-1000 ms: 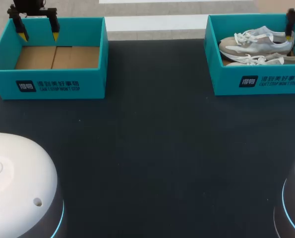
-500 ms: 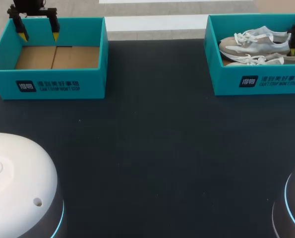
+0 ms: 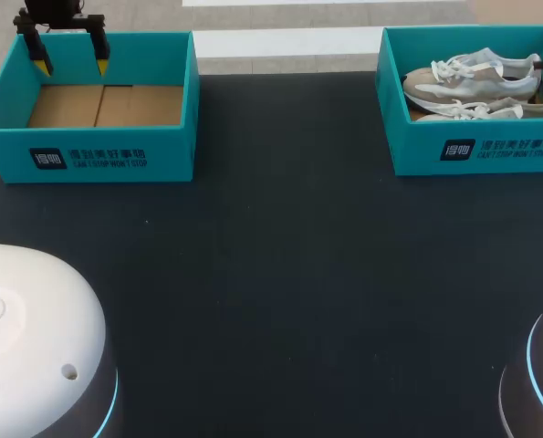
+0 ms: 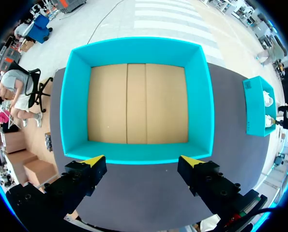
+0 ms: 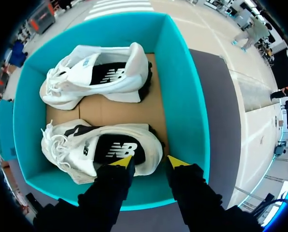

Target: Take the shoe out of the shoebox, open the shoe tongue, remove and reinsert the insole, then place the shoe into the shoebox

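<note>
Near shoebox [image 5: 182,96] rt wall, right claw [image 5: 149,162] spread above shoe [image 5: 105,147] heel

One black table [image 3: 280,274], two teal shoeboxes, left shoebox [image 3: 88,160] and right shoebox [image 3: 476,151], two white sneakers, far sneaker [image 5: 95,77] and near sneaker [image 5: 71,145], two grippers, left gripper [image 4: 143,159] and right gripper [image 5: 150,162], two yellow-tipped fingers each, the right one showing perhaps a single finger at the head view's edge.

Head overhead; wrists down over shoeboxes [image 3: 171,155] [image 3: 417,151]
</note>
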